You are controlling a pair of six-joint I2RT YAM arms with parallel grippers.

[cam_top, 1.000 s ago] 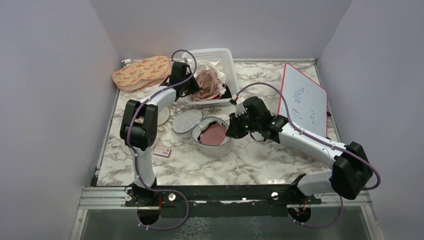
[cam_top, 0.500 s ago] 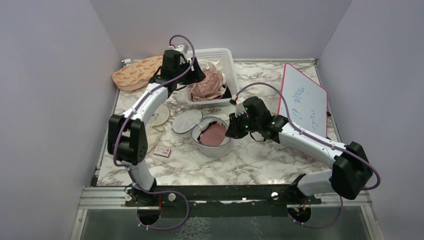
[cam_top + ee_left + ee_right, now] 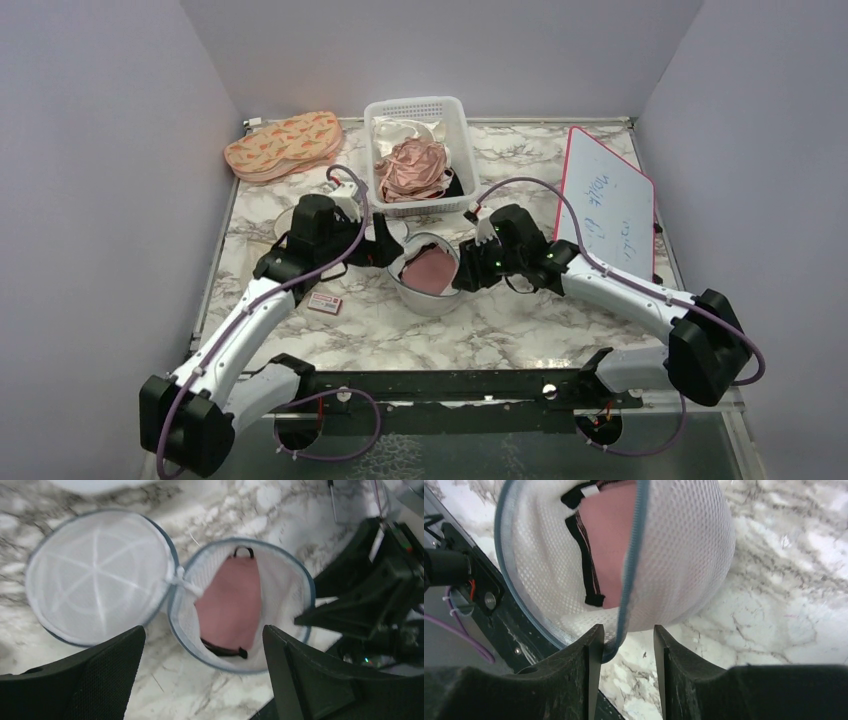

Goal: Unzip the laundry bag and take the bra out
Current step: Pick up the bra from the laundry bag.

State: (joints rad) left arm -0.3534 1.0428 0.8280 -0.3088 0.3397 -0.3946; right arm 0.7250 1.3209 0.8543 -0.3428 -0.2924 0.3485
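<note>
The laundry bag (image 3: 432,298) stands unzipped on the marble table, its round mesh lid (image 3: 100,575) folded flat to the left. The dusty-pink bra (image 3: 230,605) with black trim lies inside the bag. My left gripper (image 3: 202,680) hovers open just above the bag (image 3: 285,585), with one finger (image 3: 75,680) near the lid side and nothing between the fingers. My right gripper (image 3: 624,655) is at the bag's right edge with its jaws apart. The blue-grey zip rim (image 3: 630,580) passes between them, touching only the left finger (image 3: 589,670). The same bra (image 3: 606,540) shows through the opening.
A white slotted basket (image 3: 415,103) at the back holds peach-pink satin cloth (image 3: 410,170). A flat patterned cloth pouch (image 3: 283,145) lies back left, a whiteboard (image 3: 610,200) leans at the right, and a small red-and-white card (image 3: 325,302) lies left of the bag.
My left arm has swung from the basket over to the bag and its gripper has opened. My right gripper has opened its pinch on the bag's rim.
</note>
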